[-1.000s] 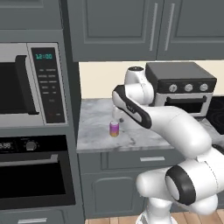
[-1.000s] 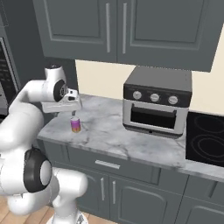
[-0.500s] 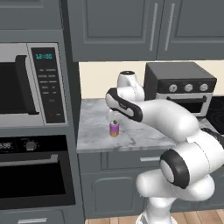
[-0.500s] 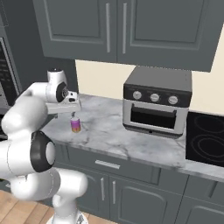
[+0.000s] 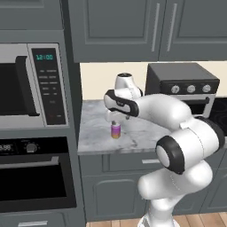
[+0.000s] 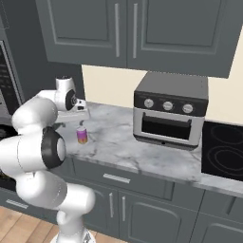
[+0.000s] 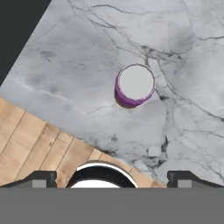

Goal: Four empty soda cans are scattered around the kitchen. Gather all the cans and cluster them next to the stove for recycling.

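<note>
the marble bench (image 5: pixel 95 133) ran across the middle of both base views, with the microwave (image 5: pixel 26 84) at the far left of the left one. the toaster oven (image 6: pixel 171 111) sat right of centre in the right base view, and the stove (image 6: pixel 223 152) showed at that frame's right edge. the arm (image 5: pixel 164 111) reached left across the bench. the end effector (image 5: pixel 114 119) hung just above the purple can (image 5: pixel 115 130), its fingers (image 7: pixel 41 179) wide apart and holding nothing. the can (image 7: pixel 134 85) stood upright on the bench, slightly above centre in the hand view.
</note>
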